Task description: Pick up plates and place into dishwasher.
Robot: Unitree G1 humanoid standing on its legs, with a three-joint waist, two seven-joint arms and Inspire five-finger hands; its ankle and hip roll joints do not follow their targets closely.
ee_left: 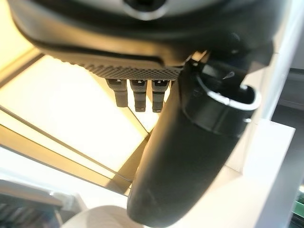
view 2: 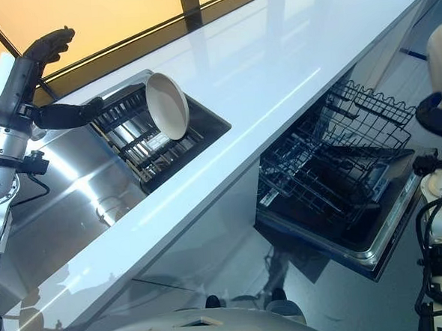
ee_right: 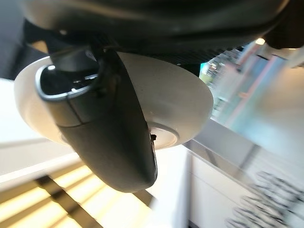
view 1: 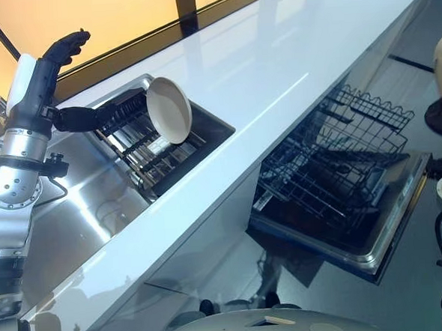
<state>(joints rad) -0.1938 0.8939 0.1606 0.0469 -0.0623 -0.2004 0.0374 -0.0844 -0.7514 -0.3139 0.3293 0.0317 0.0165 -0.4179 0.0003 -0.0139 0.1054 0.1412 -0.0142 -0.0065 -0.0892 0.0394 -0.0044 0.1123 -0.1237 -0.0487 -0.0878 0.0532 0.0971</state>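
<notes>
Racked plate: it stands on edge in the drying rack set in the sink, just beyond the thumb tip of the left robot hand, apart from it. That robot hand is spread wide, fingers raised, thumb stretched toward the rack, holding nothing.

Held plate: a second, cream plate sits in the right robot hand. The thumb lies across its underside and appears to clamp it; the fingers on the far face are hidden.

Dishwasher rack: drawn out over the lowered door, below and to the inner side of the right robot hand, under the edge of the white bench.

Step, as judged: loading the held plate, with the left side poised for the next pick.

- Lower the right robot hand toward the rack before you turn the plate, so its rim meets a slot between tines, not a wire top.
- Keep the plate on edge. Release only once the tines carry it.
- For the racked plate, bring the fingers behind its rim and the thumb across the front. Lift upward, clear of the tines, before you swing across the bench.

Risk: glazed ware is likely to slip under a light pinch.
</notes>
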